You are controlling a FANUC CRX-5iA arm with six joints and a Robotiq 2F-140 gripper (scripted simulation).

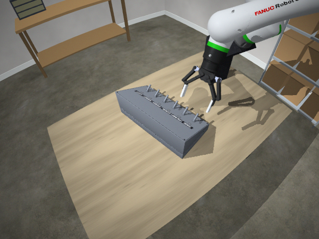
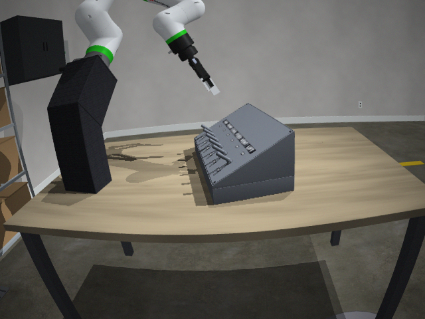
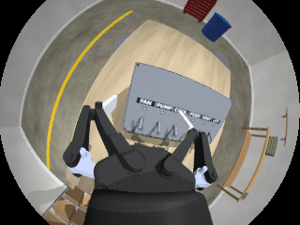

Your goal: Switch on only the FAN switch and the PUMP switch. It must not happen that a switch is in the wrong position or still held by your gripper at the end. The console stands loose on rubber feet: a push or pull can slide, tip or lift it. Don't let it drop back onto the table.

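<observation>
A grey sloped console point(image 1: 161, 119) stands on the wooden table, with a row of several metal toggle levers point(image 1: 172, 102) along its upper face and a strip of labels beside them. Some labels can be read in the wrist view, such as FAN and PUMP. The console also shows in the exterior view point(image 2: 245, 154), with the levers point(image 2: 214, 147) on its sloped front, and in the wrist view point(image 3: 175, 107). My gripper point(image 1: 197, 98) hangs in the air above and behind the levers, apart from the console. Its fingers are wide open and empty. In the exterior view the gripper point(image 2: 210, 87) is seen edge-on.
The robot's black pedestal point(image 2: 78, 127) stands at the table's left end. A metal rack with cardboard boxes point(image 1: 296, 64) is to the right of the arm. A wooden shelf point(image 1: 69, 33) stands at the far wall.
</observation>
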